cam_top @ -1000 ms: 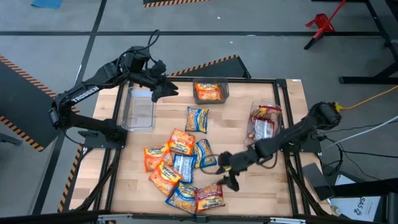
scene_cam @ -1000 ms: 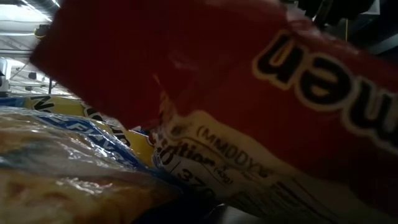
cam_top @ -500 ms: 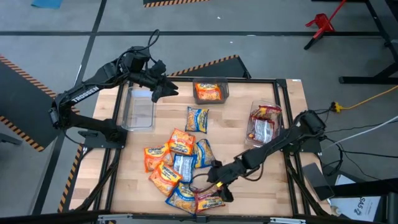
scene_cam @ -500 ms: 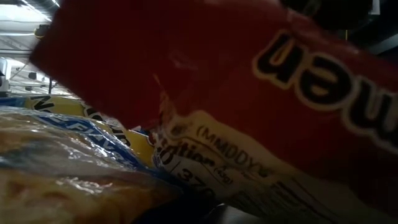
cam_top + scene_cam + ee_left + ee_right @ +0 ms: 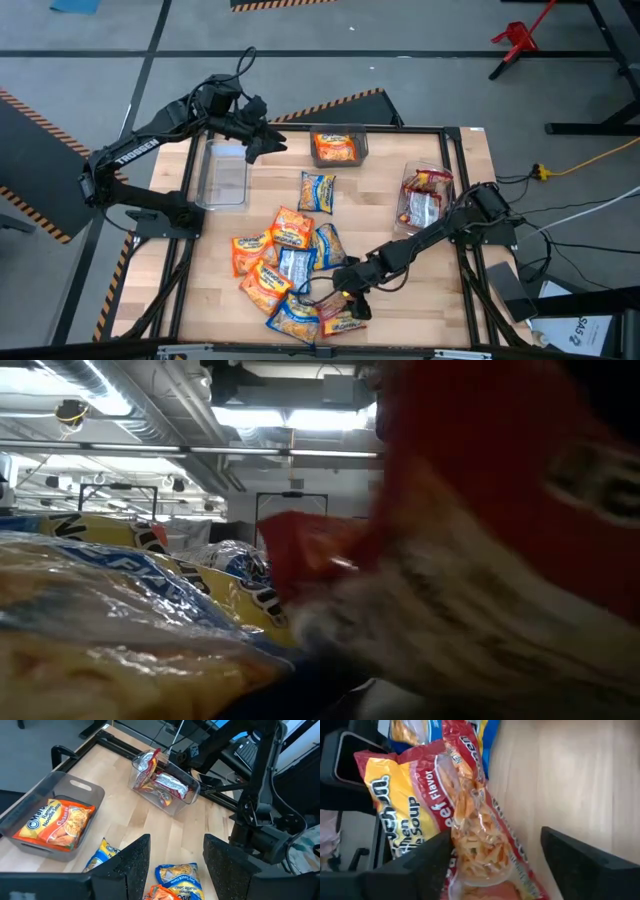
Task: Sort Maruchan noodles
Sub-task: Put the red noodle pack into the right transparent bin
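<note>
The right end effector (image 5: 347, 300), fingers spread, straddles a glossy red-and-yellow noodle packet (image 5: 485, 845) at the desk's (image 5: 400, 300) near edge; closing comes next, I judge; the left end effector (image 5: 268, 143) waits released by the bins.

The right arm is stretched low across the table from its base at the right edge, its wrist tipped down at the near edge. The right gripper (image 5: 347, 298) is held with its fingers (image 5: 580, 862) spread apart. The left arm is raised over the far left corner, elbow bent, and the left gripper (image 5: 268, 143) is held parted in the air, fingers (image 5: 131, 862) apart.
</note>
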Robot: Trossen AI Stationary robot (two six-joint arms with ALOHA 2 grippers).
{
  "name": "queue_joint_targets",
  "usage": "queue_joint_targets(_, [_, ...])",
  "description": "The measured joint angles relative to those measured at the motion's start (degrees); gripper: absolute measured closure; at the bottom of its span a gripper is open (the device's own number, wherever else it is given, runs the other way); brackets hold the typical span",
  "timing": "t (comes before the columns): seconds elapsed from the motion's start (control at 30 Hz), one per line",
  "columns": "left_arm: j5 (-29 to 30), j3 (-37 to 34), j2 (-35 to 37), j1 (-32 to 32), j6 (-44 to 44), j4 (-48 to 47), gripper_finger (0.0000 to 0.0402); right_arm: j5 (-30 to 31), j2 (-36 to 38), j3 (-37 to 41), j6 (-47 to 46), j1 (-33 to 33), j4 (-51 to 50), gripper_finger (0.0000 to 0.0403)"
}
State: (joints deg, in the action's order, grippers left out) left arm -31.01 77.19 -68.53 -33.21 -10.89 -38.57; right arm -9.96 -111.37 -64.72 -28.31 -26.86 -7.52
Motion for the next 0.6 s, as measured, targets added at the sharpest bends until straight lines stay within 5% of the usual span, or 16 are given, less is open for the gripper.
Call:
queue_joint_targets(0.4, [0.0, 0.0, 0.0, 0.0, 0.1, 0.0, 0.0223, -5.6, 0.5, -0.1, -4.4, 0.3, -4.6, 0.0383])
queue_joint_targets(0.6, [0.0, 0.0, 0.0, 0.0, 0.1, 0.0, 0.0223, -4.0, 3.0, 0.3, -7.9, 0.3, -7.6, 0.0396])
